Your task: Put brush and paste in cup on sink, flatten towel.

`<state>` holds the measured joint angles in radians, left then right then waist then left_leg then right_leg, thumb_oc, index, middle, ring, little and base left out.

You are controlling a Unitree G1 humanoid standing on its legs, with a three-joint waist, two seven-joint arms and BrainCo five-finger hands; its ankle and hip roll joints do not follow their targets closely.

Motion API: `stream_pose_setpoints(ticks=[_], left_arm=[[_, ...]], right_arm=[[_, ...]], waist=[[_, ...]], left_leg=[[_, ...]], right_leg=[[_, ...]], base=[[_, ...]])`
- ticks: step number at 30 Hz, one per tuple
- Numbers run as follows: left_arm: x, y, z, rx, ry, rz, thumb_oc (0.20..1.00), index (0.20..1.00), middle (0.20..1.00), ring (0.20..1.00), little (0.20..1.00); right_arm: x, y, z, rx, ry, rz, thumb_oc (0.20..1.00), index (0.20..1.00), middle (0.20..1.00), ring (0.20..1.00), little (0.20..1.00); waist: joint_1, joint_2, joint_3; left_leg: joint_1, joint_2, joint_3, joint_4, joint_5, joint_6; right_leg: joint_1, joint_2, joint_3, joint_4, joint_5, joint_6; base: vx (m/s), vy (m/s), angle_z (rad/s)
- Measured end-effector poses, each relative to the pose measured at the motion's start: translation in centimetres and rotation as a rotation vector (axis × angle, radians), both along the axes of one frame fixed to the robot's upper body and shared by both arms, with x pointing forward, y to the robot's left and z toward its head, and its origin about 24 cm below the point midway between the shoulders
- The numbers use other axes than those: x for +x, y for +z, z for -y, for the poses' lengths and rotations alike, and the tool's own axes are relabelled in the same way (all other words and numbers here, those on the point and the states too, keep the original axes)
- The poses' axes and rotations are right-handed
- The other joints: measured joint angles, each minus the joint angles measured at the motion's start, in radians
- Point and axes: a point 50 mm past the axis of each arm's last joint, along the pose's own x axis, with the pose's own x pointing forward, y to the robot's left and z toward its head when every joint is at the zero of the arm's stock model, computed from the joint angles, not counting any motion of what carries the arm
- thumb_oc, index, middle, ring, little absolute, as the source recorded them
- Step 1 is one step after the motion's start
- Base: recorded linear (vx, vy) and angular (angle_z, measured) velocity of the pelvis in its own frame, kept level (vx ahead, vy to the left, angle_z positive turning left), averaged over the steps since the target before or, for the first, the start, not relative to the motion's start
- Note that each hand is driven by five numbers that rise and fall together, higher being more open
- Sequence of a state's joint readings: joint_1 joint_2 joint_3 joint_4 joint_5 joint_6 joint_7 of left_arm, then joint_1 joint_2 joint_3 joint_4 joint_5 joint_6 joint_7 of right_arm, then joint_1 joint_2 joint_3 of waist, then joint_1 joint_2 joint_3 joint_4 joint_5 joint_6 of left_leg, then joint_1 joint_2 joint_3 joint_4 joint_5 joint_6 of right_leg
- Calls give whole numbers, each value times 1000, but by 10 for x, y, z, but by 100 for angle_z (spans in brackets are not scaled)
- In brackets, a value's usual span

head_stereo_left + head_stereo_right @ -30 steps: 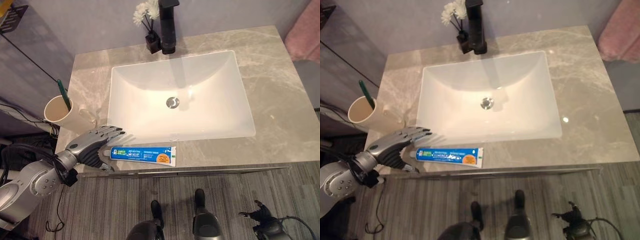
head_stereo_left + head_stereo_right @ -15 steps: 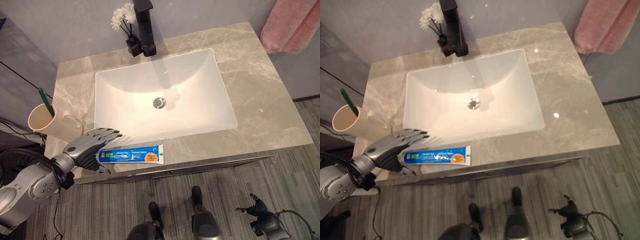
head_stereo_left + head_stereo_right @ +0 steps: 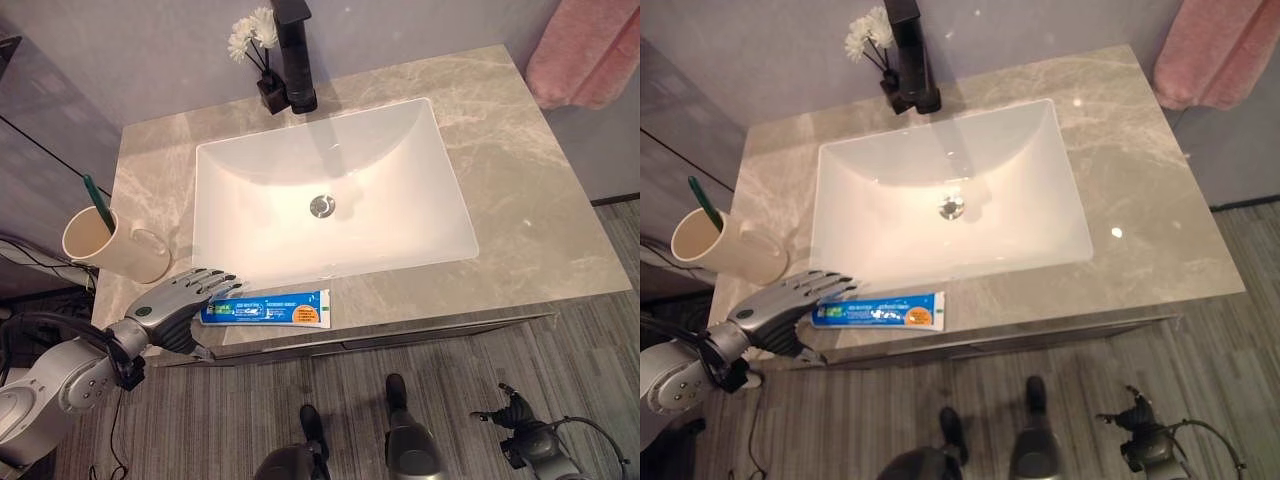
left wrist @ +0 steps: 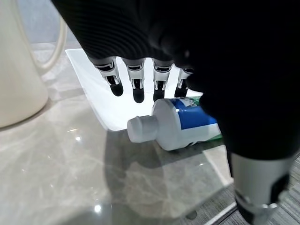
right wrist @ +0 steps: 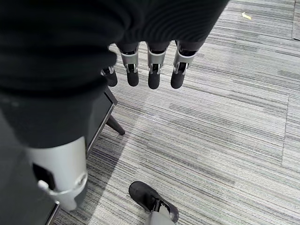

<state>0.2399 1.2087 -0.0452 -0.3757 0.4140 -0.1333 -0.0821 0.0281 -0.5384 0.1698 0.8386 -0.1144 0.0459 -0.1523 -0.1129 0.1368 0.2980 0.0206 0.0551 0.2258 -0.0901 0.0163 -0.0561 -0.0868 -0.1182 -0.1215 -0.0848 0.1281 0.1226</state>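
Left hand (image 3: 178, 300) is over the counter's (image 3: 540, 200) front left corner, fingers (image 4: 136, 82) straight and slightly spread above the capped end of the paste (image 3: 266, 308), thumb apart; nothing is gripped. In the left wrist view the fingertips sit just above the tube's white cap (image 4: 143, 128); whether they touch it cannot be told. Paste lies flat on the front rim of the counter, just in front of the sink (image 3: 330, 195), long axis along the counter edge, cap pointing toward the left hand. Cup (image 3: 112, 244), cream, with handle, stands upright on the counter to the left of the sink, near the hand; the green brush (image 3: 97, 204) is in it, its handle sticking out at the mouth. Faucet (image 3: 297, 50), black, at the back of the sink, with a small vase of white flowers (image 3: 252, 35) beside it. Pink towel (image 3: 590, 50) hangs beyond the counter's far right corner. Right hand (image 3: 512, 412) hangs low over the striped floor (image 5: 225, 117), well clear of the counter, fingers straight and relaxed, holding nothing.
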Motion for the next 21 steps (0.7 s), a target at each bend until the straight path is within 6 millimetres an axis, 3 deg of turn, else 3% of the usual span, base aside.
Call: stream_pose_setpoints(ticks=[1,2,21], left_arm=[[0,-1,0,-8,6,2,275,275,275,275,275],[0,-2,0,-11,8,6,200,200,200,200,200],[-1,-8,3,-50,18,46,200,200,200,200,200]], right_arm=[[0,0,0,-1,0,-1,1000,1000,1000,1000,1000],[-1,0,1,-2,0,-2,1000,1000,1000,1000,1000],[-8,1,7,-27,-22,-4,1000,1000,1000,1000,1000]], waist=[[0,4,-2],[0,8,-4],[-5,20,-10]], left_leg=[[0,0,0,0,0,0],[0,0,0,0,0,0],[3,4,2,-1,1,-1]], right_leg=[[0,0,0,0,0,0],[0,-1,0,0,0,0],[1,4,2,-1,0,0]], base=[[0,0,0],[0,0,0],[2,0,0]])
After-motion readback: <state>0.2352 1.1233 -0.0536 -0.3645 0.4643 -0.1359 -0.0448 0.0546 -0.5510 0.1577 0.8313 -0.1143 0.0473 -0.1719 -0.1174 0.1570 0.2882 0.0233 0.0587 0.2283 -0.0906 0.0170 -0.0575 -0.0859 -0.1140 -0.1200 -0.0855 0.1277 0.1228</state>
